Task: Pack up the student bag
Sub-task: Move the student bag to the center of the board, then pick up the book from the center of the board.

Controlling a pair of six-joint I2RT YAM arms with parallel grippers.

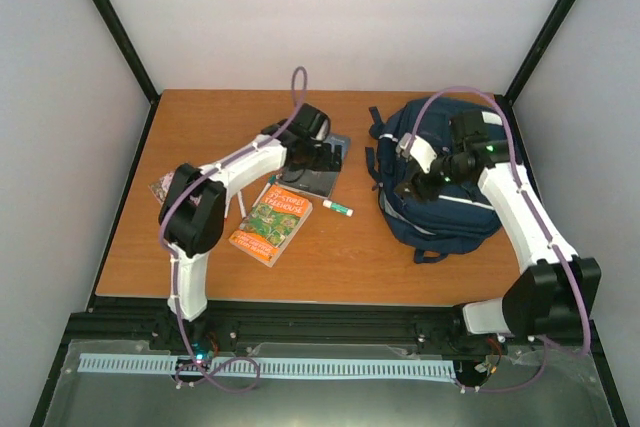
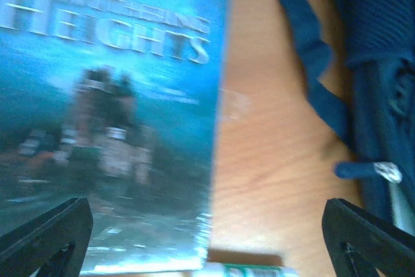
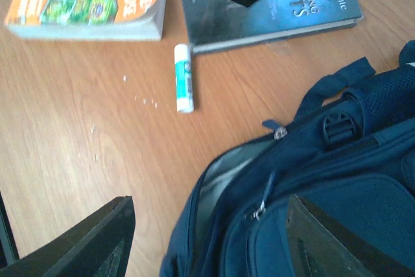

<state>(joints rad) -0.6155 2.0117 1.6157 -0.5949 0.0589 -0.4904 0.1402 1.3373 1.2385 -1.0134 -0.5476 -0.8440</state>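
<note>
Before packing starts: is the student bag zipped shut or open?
Open, at least partly: on the student bag, its zipper is parted and grey lining shows.

Orange book (image 1: 270,225), blue book (image 2: 110,115) and glue stick (image 1: 338,208) lie on table (image 1: 400,267).

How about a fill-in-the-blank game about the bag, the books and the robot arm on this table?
1. The student bag is dark ____ in colour.
2. The blue book is called Wuthering ____.
3. The other book has a bright ____ cover with a green picture.
4. The left gripper hovers at the blue book's edge with its jaws wide ____.

Missing words: blue, Heights, orange, open.
</note>
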